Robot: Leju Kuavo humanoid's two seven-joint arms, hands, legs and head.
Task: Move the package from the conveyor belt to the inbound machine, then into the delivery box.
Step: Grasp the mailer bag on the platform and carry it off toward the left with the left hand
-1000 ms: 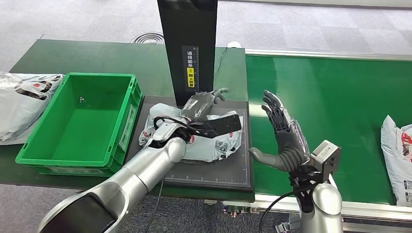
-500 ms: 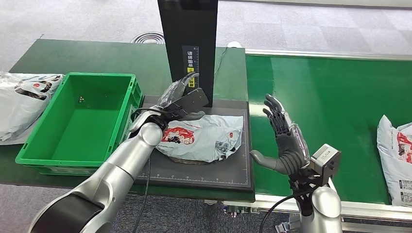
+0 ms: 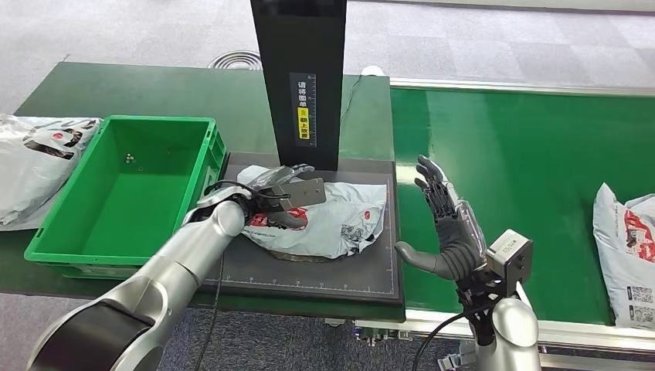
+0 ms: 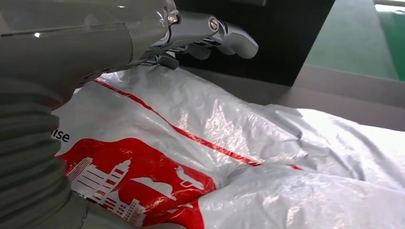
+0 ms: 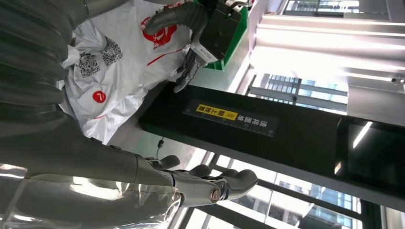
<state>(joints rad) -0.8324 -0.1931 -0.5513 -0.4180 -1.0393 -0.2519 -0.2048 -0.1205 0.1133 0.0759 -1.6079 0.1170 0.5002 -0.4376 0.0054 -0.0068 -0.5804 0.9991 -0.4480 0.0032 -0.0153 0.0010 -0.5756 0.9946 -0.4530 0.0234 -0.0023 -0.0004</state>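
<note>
The white plastic package point(image 3: 340, 220) with a red print lies flat on the black plate of the inbound machine point(image 3: 309, 274), in front of its black column point(image 3: 301, 77). My left hand point(image 3: 282, 193) is over the package's left end. Its fingers point(image 4: 224, 38) stretch out above the plastic, and its thumb point(image 5: 167, 16) lies on the red print point(image 4: 138, 181). My right hand point(image 3: 448, 228) stands upright and open beside the plate's right edge, over the green conveyor belt point(image 3: 525, 154), palm toward the package, holding nothing.
A green delivery box point(image 3: 193, 201) stands just left of the plate, with small bits on its floor. Another white package point(image 3: 626, 255) lies on the belt at the far right. More white bags point(image 3: 35, 158) lie at the table's left edge.
My left hand lifted off the package's middle, swung left and came down at its left end. The package now lies flatter. The belt's far-right package has drifted left.
</note>
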